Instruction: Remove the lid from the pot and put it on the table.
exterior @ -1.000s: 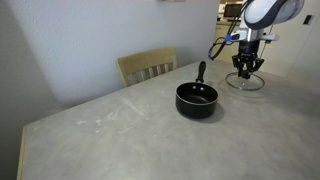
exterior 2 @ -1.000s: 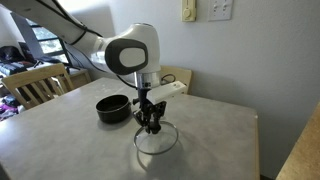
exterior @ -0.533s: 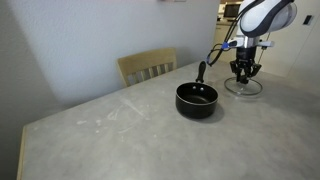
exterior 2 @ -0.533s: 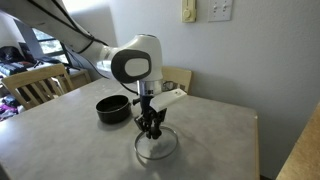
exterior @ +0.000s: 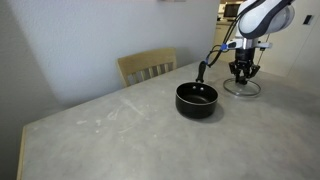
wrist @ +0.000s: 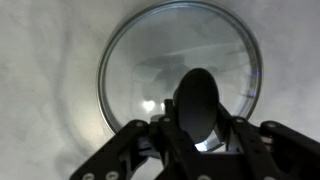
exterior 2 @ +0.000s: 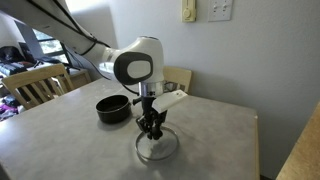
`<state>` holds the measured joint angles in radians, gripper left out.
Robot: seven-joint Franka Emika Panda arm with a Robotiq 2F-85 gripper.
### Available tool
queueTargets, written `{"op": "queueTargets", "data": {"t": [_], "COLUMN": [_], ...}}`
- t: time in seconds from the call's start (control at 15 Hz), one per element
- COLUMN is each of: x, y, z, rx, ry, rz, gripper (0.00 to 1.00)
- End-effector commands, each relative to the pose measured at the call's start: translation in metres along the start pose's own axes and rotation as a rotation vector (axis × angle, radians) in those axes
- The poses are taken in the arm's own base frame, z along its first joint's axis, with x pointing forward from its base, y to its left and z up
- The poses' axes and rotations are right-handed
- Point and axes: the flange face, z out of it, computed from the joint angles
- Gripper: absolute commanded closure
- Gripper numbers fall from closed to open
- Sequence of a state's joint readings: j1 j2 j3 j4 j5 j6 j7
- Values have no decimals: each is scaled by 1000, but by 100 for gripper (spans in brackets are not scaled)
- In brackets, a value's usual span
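Observation:
The black pot [exterior: 196, 98] stands open on the grey table [exterior: 110, 140], its long handle pointing to the back; it also shows in an exterior view [exterior 2: 112, 108]. The glass lid [exterior: 243, 89] lies flat at table level beside the pot, well clear of it, in both exterior views [exterior 2: 157, 148]. My gripper [exterior: 243, 72] points straight down over the lid's centre [exterior 2: 152, 130]. In the wrist view the gripper [wrist: 198, 125] has its fingers closed against both sides of the dark knob, with the lid [wrist: 170, 50] and its metal rim behind it. I cannot tell whether the lid touches the table.
A pale wooden chair [exterior: 148, 66] stands at the table's far edge behind the pot. Other wooden chairs [exterior 2: 35, 85] show in an exterior view, one [exterior 2: 182, 78] behind the arm. The table edge [exterior 2: 240, 112] lies a little beyond the lid.
The gripper and the lid have shifted a little lower over the table since one second ago. In the last half second almost nothing moved.

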<state>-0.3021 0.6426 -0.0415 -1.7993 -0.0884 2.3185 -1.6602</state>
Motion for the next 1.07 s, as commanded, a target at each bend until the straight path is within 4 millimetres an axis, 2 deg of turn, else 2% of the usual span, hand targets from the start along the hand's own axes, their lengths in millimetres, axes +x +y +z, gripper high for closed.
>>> {"op": "queueTargets", "data": {"t": [0.0,0.13,0.2,0.27,0.33,0.4,0.67,1.0], "x": [-6,-6,-6,-6,-5,-5,-5,-1], "y": [5,5,5,5,5,6,7,4], "z": [1,1,1,0,-1,-1,-8,-41], "rx": [-8,-6,-6,-6,-6,-8,-16,-49], "ry": [27,27,26,25,23,22,18,-3], "rz": [-22,-24,-26,-28,-29,-30,-32,-40], "gripper": [86,86,79,51,34,30,0,0]}}
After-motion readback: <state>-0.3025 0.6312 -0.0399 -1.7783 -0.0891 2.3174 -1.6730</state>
